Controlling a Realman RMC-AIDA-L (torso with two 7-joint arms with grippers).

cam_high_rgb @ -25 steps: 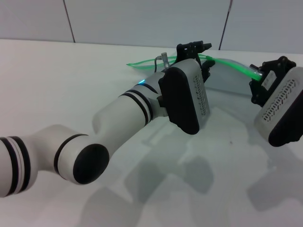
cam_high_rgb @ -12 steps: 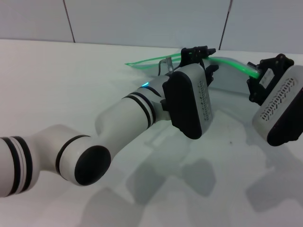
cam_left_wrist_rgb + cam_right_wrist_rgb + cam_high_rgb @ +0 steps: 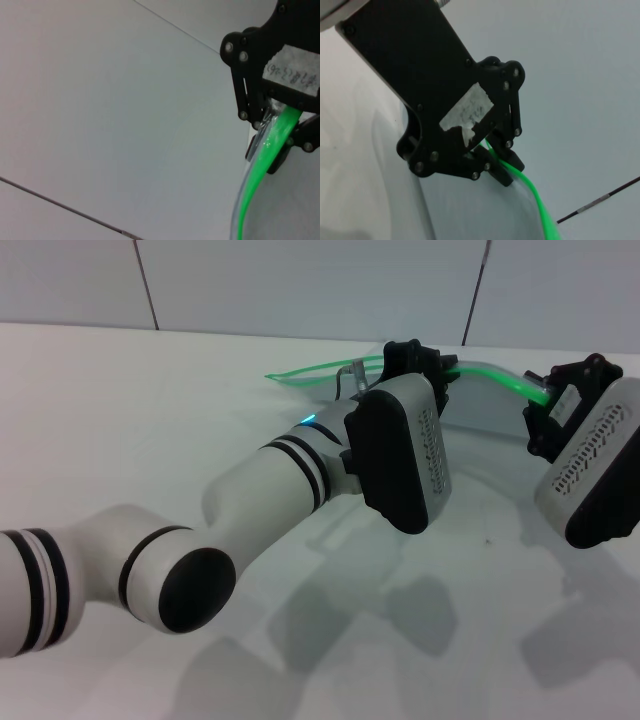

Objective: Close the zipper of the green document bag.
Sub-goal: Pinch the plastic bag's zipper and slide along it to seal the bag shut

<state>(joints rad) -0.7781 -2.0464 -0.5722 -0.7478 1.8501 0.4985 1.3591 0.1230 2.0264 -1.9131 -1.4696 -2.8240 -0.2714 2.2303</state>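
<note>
The green document bag point(image 3: 488, 406) lies translucent at the far side of the table, lifted along its back edge. Its zipper point(image 3: 492, 374) is a bright green strip arching from the left corner to the right end. My left gripper point(image 3: 422, 358) sits on the middle of that strip; the left wrist view shows this gripper point(image 3: 490, 155) shut on the zipper point(image 3: 532, 200). At the strip's right end is my right gripper point(image 3: 541, 400). In the right wrist view it point(image 3: 278, 128) is clamped on the zipper point(image 3: 252, 185). The slider tab is hidden.
The white table point(image 3: 150, 420) stretches to the left and front of the bag. A pale panelled wall point(image 3: 300, 280) rises just behind the bag. My left forearm point(image 3: 270, 490) crosses the middle of the table.
My left gripper has slid a little to the right along the green strip, toward the right gripper. The right gripper has held its place on the strip's end.
</note>
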